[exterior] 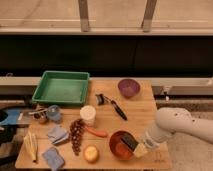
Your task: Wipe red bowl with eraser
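The red bowl (119, 145) sits near the front right edge of the wooden table (140, 107). The eraser (129, 142), a small black block, lies tilted inside the bowl at its right side. My gripper (138, 147) comes in from the right on a white arm (175, 125) and sits at the bowl's right rim, holding the eraser's outer end. The gripper's yellowish fingertips (140, 150) touch the rim.
A dark purple bowl (128, 87) is at the back right. A black-handled utensil (116, 107), white cup (88, 114), green tray (62, 87), grapes (76, 135), carrot (96, 132), apple (91, 153), blue cloths (57, 134), blue cup (54, 113) and banana (31, 146) fill the left and middle.
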Action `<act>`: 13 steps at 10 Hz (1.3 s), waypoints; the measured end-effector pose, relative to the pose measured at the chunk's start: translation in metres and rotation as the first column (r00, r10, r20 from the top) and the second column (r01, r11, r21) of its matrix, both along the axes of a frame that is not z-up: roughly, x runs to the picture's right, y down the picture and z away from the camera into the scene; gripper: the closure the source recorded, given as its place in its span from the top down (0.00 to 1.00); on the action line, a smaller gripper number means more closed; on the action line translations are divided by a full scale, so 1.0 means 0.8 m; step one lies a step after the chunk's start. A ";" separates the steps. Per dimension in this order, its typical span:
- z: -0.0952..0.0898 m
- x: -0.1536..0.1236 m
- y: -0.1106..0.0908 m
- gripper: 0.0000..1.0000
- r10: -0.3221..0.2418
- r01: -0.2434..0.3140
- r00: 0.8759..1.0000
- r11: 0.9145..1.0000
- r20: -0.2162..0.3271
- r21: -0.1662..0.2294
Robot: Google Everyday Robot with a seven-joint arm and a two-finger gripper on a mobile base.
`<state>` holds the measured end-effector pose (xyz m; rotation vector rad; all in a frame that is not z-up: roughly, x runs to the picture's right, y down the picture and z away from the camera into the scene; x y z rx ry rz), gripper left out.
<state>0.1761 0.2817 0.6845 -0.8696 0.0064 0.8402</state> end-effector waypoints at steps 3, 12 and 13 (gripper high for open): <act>0.012 -0.016 -0.016 0.00 -0.026 0.026 1.000 1.000 0.013 0.016; -0.017 -0.099 0.009 0.00 -0.090 0.084 0.983 0.995 0.160 0.045; -0.019 -0.087 0.017 0.00 -0.070 0.066 0.987 0.997 0.148 0.033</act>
